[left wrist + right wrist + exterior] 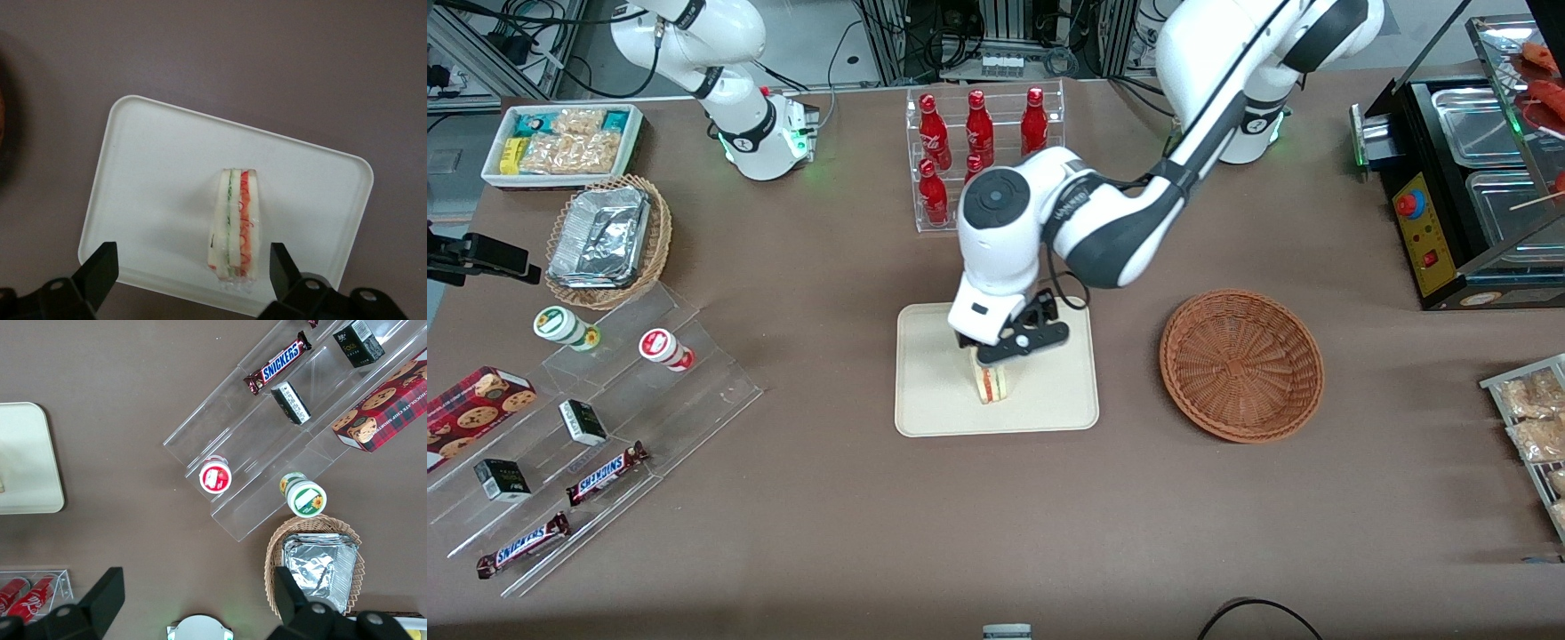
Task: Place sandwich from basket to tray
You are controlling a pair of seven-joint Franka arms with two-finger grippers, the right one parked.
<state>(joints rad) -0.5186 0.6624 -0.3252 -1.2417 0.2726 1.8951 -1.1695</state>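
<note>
Standing on its edge on the flat cream-beige rectangular tray [934, 409], the small triangular wedge sandwich [991, 383] shows its red-orange filling stripe. Directly above it, the left arm's gripper [193, 270] has its fingers spread wide, apparently clear of the bread. Round reddish-brown wicker basket [1240, 364] sits beside the tray, toward the working arm's end.

I count one sandwich [991, 382], one cream tray [934, 409], one red-brown basket [1240, 364] and one tan basket [656, 240] on the desk. There are five red bottles [979, 124] that I can see, two Snickers bars [607, 473], two small dark boxes [583, 421], two lidded cups [562, 325] and one cookie box [476, 404]. My left pair of jaws hangs spread above the tray.
</note>
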